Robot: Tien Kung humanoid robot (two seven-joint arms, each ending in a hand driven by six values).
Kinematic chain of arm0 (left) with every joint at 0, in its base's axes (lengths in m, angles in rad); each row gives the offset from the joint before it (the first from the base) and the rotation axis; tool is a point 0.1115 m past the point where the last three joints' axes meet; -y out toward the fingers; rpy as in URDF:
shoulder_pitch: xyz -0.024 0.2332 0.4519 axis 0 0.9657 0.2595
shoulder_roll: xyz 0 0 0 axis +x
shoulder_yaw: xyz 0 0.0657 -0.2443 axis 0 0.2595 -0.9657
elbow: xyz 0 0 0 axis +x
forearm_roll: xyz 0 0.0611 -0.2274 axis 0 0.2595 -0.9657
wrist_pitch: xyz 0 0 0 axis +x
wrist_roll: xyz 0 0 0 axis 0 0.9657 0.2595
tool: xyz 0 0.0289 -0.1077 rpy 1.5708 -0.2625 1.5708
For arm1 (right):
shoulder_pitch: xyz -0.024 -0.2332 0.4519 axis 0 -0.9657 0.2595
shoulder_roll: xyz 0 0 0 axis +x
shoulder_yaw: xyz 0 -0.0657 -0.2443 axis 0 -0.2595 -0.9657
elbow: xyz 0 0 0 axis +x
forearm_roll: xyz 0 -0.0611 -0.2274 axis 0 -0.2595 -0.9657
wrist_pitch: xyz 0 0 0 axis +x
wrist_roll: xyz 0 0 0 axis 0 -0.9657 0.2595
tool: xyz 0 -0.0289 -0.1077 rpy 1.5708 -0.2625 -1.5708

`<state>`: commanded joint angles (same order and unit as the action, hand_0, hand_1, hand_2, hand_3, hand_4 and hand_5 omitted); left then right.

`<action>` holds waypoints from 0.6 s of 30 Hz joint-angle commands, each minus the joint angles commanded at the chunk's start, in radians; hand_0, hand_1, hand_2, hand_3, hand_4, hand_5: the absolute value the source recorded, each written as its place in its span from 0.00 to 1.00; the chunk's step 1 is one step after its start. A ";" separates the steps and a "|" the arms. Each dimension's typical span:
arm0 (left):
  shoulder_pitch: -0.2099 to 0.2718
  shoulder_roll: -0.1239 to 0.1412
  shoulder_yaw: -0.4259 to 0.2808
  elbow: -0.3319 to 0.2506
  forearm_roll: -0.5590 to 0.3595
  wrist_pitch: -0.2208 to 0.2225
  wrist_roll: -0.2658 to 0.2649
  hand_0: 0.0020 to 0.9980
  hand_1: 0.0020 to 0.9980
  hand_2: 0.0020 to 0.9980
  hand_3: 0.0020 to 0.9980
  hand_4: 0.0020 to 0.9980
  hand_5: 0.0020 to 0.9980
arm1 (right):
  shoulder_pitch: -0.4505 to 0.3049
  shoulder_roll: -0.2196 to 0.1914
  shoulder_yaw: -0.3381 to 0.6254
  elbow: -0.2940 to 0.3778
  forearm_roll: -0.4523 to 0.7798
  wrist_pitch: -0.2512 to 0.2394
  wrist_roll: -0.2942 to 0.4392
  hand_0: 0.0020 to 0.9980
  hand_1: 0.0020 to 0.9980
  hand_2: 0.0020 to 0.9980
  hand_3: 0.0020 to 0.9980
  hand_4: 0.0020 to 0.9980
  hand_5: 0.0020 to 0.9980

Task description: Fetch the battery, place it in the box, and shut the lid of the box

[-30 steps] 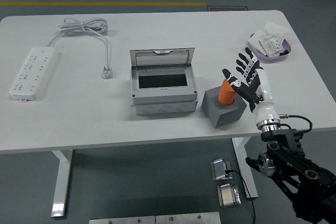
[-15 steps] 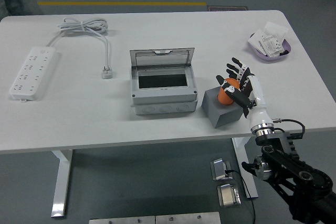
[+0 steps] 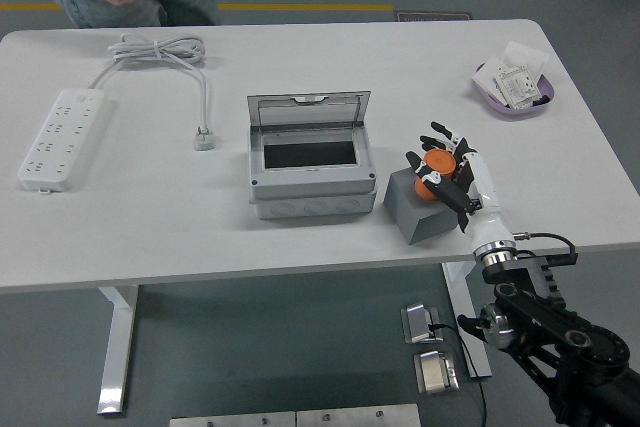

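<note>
Orange battery [image 3: 437, 165]: standing in the grey block [image 3: 425, 207], right of the open box [image 3: 310, 172]. Right hand [image 3: 452, 175]: fingers, spread a second ago, now wrapped around it. You have the grasp; lifting comes next. Left hand unseen.

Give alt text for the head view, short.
The robot's right hand closes its fingers around an orange battery standing in a grey block, beside an open grey box on a white table.
</note>
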<state>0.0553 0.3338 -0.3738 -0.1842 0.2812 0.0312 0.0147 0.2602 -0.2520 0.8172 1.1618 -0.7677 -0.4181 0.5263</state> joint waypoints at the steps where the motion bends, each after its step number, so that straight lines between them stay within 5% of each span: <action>1: 0.000 0.000 -0.001 0.000 0.001 0.000 0.000 0.62 0.69 0.62 0.64 0.70 0.18 | 0.000 0.000 -0.001 0.000 0.000 0.000 -0.001 0.83 0.78 0.74 0.82 0.93 0.35; 11: 0.000 0.001 -0.007 0.000 0.007 0.005 -0.004 0.62 0.69 0.62 0.64 0.70 0.18 | -0.001 0.001 -0.015 -0.001 -0.024 -0.007 -0.026 0.82 0.77 0.73 0.82 0.90 0.31; 12: 0.000 0.001 -0.007 0.001 0.007 0.006 -0.005 0.62 0.69 0.62 0.63 0.70 0.18 | -0.001 0.002 -0.016 -0.001 -0.027 -0.009 -0.029 0.77 0.76 0.73 0.81 0.81 0.21; 18: 0.000 0.002 -0.010 0.001 0.008 0.008 -0.007 0.62 0.69 0.62 0.63 0.69 0.17 | -0.001 0.002 -0.022 -0.001 -0.040 -0.021 -0.040 0.76 0.76 0.74 0.83 0.80 0.20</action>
<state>0.0551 0.3354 -0.3842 -0.1832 0.2889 0.0391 0.0076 0.2594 -0.2504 0.7954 1.1610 -0.8073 -0.4389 0.4866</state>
